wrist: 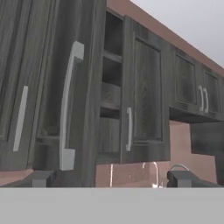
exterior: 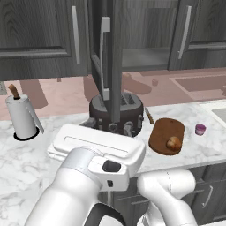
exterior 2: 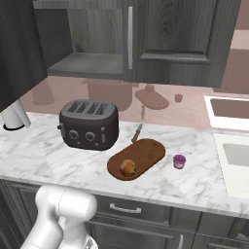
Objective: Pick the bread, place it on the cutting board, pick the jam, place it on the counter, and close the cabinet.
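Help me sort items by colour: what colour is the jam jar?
Pink-purple, seen best in the right base view: the jam stands on the counter.

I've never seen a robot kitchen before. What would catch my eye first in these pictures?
Probably the open cabinet overhead, one dark door swung out toward the robot above the toaster. Next, the cutting board on the marble counter, with the bread sitting on it and the jam on the counter just beside it.

The counter (exterior 2: 44,153) is white marble with grey veins. On it, the cutting board (exterior 2: 146,153) is reddish-brown, the bread (exterior 2: 128,168) golden-brown, the jam (exterior 2: 179,161) pink-purple, the toaster (exterior 2: 89,124) dark. The cabinet (wrist: 146,92) is dark grey wood-grain with silver handles.
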You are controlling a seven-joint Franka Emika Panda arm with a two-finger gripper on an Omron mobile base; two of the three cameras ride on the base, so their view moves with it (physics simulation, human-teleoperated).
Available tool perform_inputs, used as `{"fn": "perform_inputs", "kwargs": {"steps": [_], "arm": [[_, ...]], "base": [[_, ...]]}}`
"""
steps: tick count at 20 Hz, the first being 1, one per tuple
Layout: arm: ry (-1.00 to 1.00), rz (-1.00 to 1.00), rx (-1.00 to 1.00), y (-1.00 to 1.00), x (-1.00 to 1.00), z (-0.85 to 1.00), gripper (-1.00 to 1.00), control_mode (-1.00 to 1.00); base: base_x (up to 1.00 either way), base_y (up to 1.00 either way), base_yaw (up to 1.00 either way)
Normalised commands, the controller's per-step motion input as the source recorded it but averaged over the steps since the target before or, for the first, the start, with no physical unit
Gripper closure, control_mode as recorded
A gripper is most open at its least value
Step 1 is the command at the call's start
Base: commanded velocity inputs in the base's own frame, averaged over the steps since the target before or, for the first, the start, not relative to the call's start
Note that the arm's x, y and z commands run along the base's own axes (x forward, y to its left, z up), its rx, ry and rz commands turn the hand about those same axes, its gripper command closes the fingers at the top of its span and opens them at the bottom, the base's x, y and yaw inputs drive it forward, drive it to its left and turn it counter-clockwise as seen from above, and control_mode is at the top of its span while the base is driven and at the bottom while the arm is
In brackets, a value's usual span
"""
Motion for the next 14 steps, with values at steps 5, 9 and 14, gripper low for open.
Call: {"fn": "perform_inputs", "kwargs": {"steps": [5,9,14], "arm": [[-0.04,-0.03,0.0,0.0,0.23,0.0,-1.0,-1.0],[-0.03,-0.03,0.0,0.0,0.23,0.0,-1.0,-1.0],[-0.04,-0.03,0.0,0.0,0.19,0.0,-1.0,-1.0]], "base": [[0.0,0.0,0.0],[0.0,0.0,0.0],[0.0,0.0,0.0]]}}
